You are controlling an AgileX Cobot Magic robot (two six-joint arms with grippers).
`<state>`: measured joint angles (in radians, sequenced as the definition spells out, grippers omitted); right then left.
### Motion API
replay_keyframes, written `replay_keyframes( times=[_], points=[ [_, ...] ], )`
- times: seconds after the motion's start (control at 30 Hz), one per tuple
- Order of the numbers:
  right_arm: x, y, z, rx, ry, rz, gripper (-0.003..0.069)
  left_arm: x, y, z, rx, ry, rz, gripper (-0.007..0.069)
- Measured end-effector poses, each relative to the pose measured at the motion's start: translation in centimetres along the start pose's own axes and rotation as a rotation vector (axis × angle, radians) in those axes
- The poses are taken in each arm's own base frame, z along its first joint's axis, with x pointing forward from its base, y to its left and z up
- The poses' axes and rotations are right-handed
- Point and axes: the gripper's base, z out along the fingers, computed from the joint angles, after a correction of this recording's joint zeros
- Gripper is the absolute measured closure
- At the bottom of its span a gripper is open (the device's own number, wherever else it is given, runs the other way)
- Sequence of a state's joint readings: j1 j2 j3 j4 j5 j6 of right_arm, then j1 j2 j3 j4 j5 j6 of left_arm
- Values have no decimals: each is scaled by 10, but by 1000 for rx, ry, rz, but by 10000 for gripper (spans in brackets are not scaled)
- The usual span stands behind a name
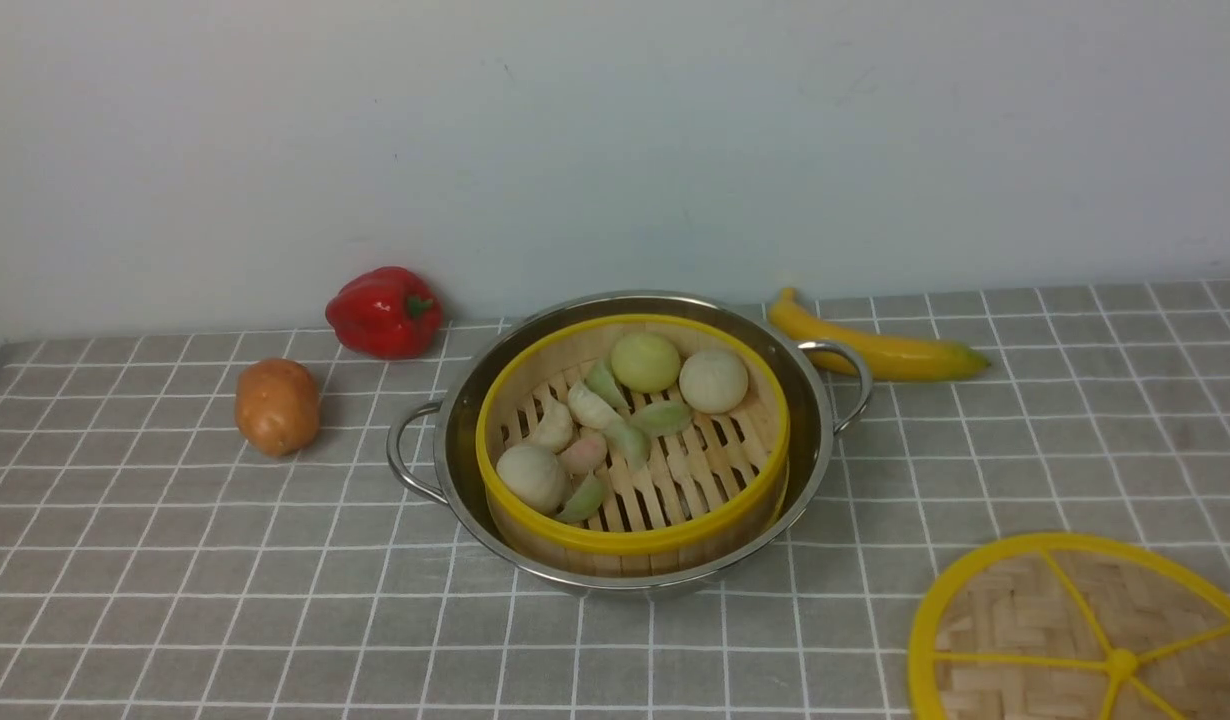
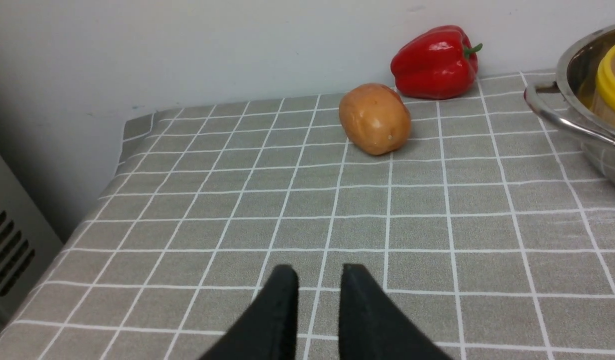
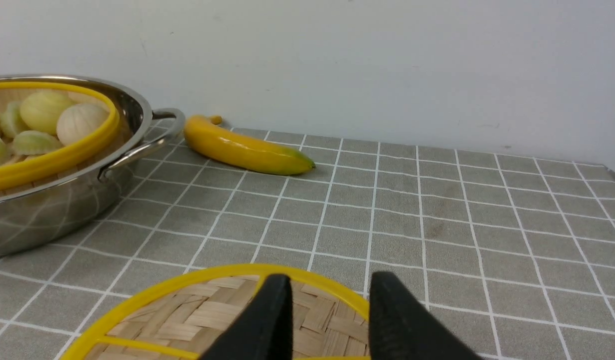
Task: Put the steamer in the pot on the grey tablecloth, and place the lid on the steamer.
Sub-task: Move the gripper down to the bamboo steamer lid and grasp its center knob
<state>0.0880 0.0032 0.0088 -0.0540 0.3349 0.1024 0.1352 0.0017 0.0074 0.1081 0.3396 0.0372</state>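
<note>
Sitting inside the pot (image 1: 813, 440) is the steamer (image 1: 630, 543), a round bamboo basket with a yellow rim. The pot is wide, shallow and shiny, with a looped handle on each side. It stands near the middle of the surface, on the grey tablecloth (image 1: 175, 560), which is marked with thin white squares. Pale buns (image 1: 645, 362) and small greenish dumplings (image 1: 661, 417) lie on the steamer's slatted floor, which is open to view.

The lid (image 1: 1035, 620), a flat woven bamboo disc with a yellow rim and yellow spokes, lies flat on the cloth. It is well apart from the pot, at the near right of the front view and partly cut off by the frame.

The right claw (image 3: 330, 280) hangs over the far edge of the lid with its two black fingers partly open and nothing between them. It does not touch the lid. The left claw (image 2: 317, 272) is over bare cloth to the left of the pot, its fingers a narrow gap apart and holding nothing.

A red pepper (image 1: 383, 312) sits by the pale wall (image 1: 615, 140) behind and to the left of the pot, with a potato (image 1: 277, 405) just in front of it. A banana (image 1: 880, 350) lies behind the pot's right handle.
</note>
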Motion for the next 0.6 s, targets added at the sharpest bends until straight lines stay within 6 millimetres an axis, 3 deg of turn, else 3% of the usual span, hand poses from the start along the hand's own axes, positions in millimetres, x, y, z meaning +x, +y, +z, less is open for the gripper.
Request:
replay_keyframes(
  times=[0.6],
  points=[
    [0, 0, 0, 0, 0, 0, 416, 0, 0, 0, -2, 0, 4, 466]
  ],
)
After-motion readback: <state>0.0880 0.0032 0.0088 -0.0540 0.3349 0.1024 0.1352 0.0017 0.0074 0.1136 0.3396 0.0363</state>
